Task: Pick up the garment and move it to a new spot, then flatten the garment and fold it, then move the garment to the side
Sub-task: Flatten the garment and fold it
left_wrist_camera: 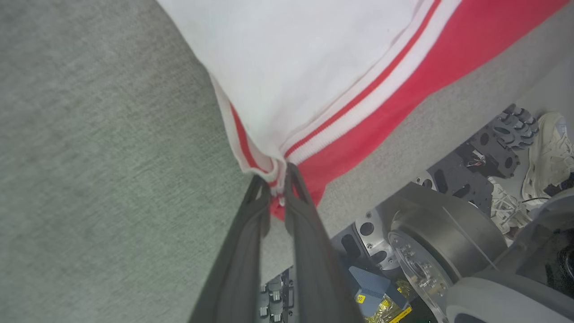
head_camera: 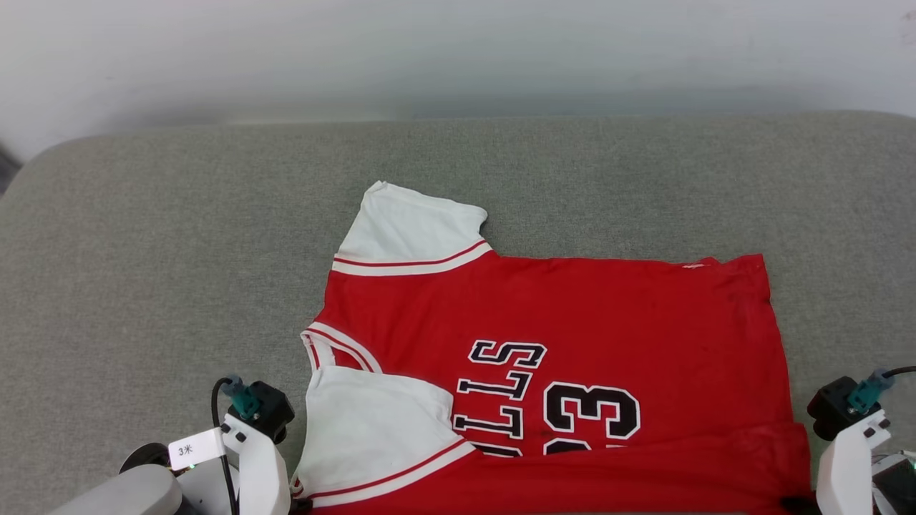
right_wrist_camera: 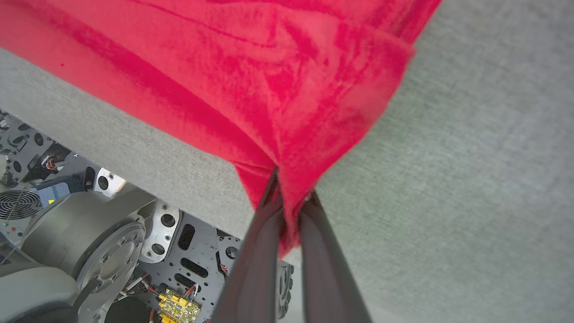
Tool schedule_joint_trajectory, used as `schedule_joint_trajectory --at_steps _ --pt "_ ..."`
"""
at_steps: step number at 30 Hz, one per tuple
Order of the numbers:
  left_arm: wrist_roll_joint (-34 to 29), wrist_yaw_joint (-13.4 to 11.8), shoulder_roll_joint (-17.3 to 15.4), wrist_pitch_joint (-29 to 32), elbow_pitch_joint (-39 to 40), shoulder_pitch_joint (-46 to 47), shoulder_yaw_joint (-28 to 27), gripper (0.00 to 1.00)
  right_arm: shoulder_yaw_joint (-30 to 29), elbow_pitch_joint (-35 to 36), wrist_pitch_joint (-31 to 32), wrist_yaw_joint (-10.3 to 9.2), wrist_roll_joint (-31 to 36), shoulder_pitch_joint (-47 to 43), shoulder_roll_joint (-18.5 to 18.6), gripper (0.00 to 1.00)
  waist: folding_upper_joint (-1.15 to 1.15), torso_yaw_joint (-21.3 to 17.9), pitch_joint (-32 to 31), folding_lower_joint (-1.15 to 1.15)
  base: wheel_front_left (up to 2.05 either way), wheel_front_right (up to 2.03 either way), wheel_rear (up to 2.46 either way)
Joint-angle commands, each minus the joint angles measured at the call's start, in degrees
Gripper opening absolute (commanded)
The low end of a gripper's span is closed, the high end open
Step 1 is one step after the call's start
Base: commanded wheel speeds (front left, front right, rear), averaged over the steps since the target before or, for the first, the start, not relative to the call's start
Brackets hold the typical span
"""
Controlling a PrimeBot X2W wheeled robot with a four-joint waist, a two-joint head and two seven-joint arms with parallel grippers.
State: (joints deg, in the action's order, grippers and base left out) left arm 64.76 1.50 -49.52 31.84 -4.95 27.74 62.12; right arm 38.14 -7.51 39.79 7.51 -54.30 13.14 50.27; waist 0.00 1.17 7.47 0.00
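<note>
The garment (head_camera: 572, 322), a red jersey with white sleeves and a black "33", lies spread on the grey padded surface (head_camera: 164, 236), collar to the left, its near edge at the surface's front. My left gripper (left_wrist_camera: 278, 179) is shut on the striped hem corner of the near white sleeve (left_wrist_camera: 305, 67). My right gripper (right_wrist_camera: 291, 193) is shut on a bunched red corner of the garment (right_wrist_camera: 287, 89) at the near right. In the head view both wrists show at the bottom corners, the left wrist (head_camera: 250, 436) beside the sleeve and the right wrist (head_camera: 851, 436) beside the hem.
The grey surface stretches wide on the left and behind the garment, up to a pale wall (head_camera: 458, 50). Below its front edge the robot's metal base (right_wrist_camera: 112, 242) shows, with a person's white shoes (left_wrist_camera: 549, 152) on the floor.
</note>
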Motion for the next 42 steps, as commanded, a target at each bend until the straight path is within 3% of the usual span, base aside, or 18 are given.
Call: schedule_joint_trajectory --at_steps 1,2,8,15,18,23,30,42 --pt "-0.5 -0.3 0.4 -0.9 -0.6 -0.4 -0.2 0.17 -0.5 -1.1 -0.7 -0.04 0.5 -0.5 -1.1 0.45 0.00 0.0 0.4 0.00 0.00 0.00 0.00" --pt "-0.9 -0.5 0.6 -1.5 -0.9 -0.1 -0.5 1.00 -0.8 -1.4 -1.3 -0.04 0.6 -0.5 -1.7 1.00 0.00 0.1 0.5 0.00 0.00 0.00 0.00" --pt "-1.4 -0.8 -0.3 -5.1 -0.3 2.8 -3.5 1.00 -4.4 0.5 -8.0 -0.03 1.9 0.7 -2.6 1.00 0.00 0.2 -0.2 0.00 0.00 0.00 0.00" --pt "-5.1 -3.0 -2.4 -10.4 1.0 9.8 -9.2 1.00 -11.9 5.9 -19.3 -0.03 7.7 1.4 -3.7 1.00 0.00 -0.6 0.2 0.00 0.00 0.00 0.00" --pt "-7.2 -3.5 -2.1 -12.1 0.5 14.1 -11.4 1.00 -16.8 8.2 -24.7 -0.03 11.4 1.2 -6.7 1.00 0.00 -1.5 1.9 0.00 0.00 0.00 0.00" --pt "-9.8 -3.1 -0.2 -12.3 -1.5 21.7 -13.5 1.00 -26.7 12.0 -31.3 -0.04 19.7 -1.0 -15.0 1.00 0.00 -3.2 5.7 0.00 0.00 0.00 0.00" --pt "-8.4 -1.3 3.9 -5.3 -7.9 32.4 -14.4 1.00 -35.0 18.8 -36.2 -0.03 30.1 -4.0 -25.5 1.00 0.00 -6.3 12.0 0.00 0.00 0.00 0.00" --pt "-6.8 1.4 8.5 16.4 -20.4 47.4 -10.3 1.00 -34.5 23.8 -34.9 -0.03 34.3 -1.1 -29.6 1.00 0.00 -11.0 22.5 0.00 0.00 0.00 0.00"
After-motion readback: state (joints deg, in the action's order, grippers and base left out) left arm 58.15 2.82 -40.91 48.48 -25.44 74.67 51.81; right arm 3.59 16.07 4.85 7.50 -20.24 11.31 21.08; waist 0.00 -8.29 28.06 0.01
